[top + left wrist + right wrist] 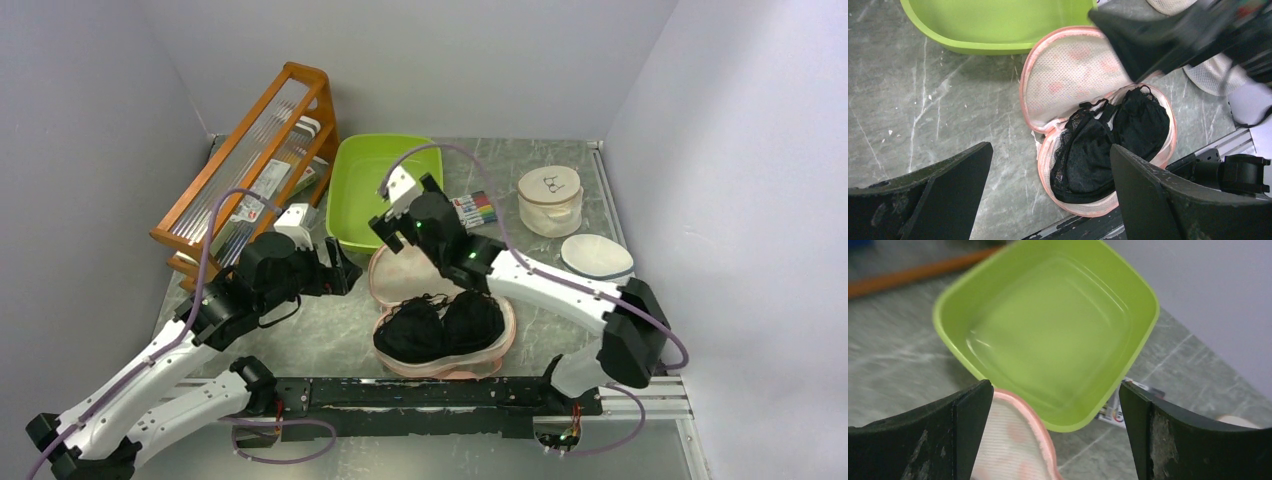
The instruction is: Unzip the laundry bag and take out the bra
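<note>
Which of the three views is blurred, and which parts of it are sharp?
Right wrist view: the green tub looks soft and smeared, the right gripper's fingers crisp. Left wrist view: the bra and the laundry bag are sharp, the right arm across the top corner blurred. Top view: sharp, evenly lit.

Top view overhead; wrist views close, sharing green bin [998,20] [1048,335].

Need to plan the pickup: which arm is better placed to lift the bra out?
Left, probably: the open left gripper frames the bra in the open bag; the right gripper faces the green bin instead.
</note>
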Controlling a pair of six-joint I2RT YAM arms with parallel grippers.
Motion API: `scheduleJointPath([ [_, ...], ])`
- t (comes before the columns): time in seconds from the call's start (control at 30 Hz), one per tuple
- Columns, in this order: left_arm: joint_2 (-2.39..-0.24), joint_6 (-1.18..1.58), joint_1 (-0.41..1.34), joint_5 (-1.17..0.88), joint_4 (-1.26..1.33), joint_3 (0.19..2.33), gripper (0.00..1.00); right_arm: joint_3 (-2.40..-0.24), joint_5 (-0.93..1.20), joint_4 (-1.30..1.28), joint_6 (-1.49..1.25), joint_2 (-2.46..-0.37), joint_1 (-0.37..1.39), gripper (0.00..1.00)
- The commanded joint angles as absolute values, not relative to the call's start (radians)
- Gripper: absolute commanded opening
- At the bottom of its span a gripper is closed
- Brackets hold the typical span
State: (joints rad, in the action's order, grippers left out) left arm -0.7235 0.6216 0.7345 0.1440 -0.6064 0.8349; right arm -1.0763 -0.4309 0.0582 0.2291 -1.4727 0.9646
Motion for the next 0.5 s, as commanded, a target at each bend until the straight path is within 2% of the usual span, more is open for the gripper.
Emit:
scheduleJointPath([
  [0.0,-0.706,0.622,0.727,0.118,-0.601,0.862,0.99,-1.207,-0.301,-0.230,-0.115,-1.368,0.947,1.00],
  [0.17,-0.679,0.636,0.729,0.116,-0.576,0.818,0.99,-1.045,-0.062,-0.277,-0.334,-1.186,0.938,0.99],
  [0.23,-0.684,0.642,0.728,0.104,-0.558,0.803,0.99,-0.935,-0.016,-0.249,-0.404,-1.115,0.938,0.93],
  [0.3,-0.695,0.645,0.729,0.091,-0.540,0.794,0.99,-0.844,0.014,-0.208,-0.448,-1.054,0.938,0.78],
  [0.37,-0.708,0.644,0.728,0.079,-0.524,0.790,0.99,-0.777,0.015,-0.170,-0.479,-1.018,0.931,0.70],
  [0.47,-0.733,0.638,0.728,0.065,-0.508,0.792,0.99,-0.712,0.002,-0.094,-0.495,-1.022,0.910,0.68],
])
